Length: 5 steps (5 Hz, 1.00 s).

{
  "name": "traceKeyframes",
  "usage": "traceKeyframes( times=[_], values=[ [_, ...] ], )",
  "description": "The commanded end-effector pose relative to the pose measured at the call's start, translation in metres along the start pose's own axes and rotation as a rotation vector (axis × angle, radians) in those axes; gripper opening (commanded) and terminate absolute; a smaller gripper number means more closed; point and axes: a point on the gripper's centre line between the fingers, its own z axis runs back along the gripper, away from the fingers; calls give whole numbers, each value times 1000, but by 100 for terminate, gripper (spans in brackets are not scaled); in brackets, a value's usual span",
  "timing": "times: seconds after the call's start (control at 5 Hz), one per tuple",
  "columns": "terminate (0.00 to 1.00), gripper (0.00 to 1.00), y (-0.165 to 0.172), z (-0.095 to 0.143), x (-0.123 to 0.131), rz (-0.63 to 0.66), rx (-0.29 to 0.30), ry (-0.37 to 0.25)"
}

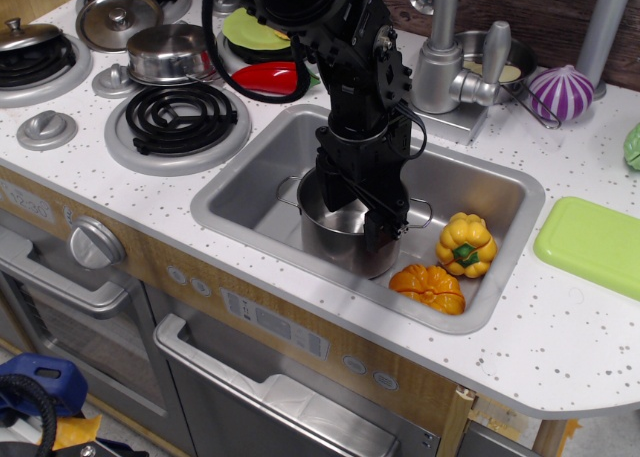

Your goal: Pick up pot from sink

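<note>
The pot (328, 239), small, shiny steel and lidless with thin wire loop handles, stands upright in the middle of the sink (245, 182). My gripper (360, 222) reaches down from the black arm right over it. One finger (335, 189) is inside the pot near its back. The other finger (386, 242) is outside the front right wall. The jaws stand apart, straddling the pot's wall. The pot seems to rest on the sink floor.
A yellow toy pepper (465, 244) and an orange pumpkin (430, 287) lie in the sink's front right corner. The faucet (450, 67) stands behind the sink. A lidded steel pot (168, 52) and burners are at the left. A green board (590, 242) lies at the right.
</note>
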Motion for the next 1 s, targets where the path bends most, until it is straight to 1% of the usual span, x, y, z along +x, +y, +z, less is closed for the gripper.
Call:
traceKeyframes(
  times=[0.0, 0.2, 0.4, 0.6, 0.8],
  values=[
    [0, 100, 0, 0, 0, 0, 0, 0],
    [0, 100, 1, -14, -2, -20, 18, -39],
    [0, 100, 6, -24, -7, -21, -32, -51],
    [0, 100, 7, -33, -14, 2, -57, -70],
    [0, 0, 9, -33, -12, -1, -56, -65]
  ],
)
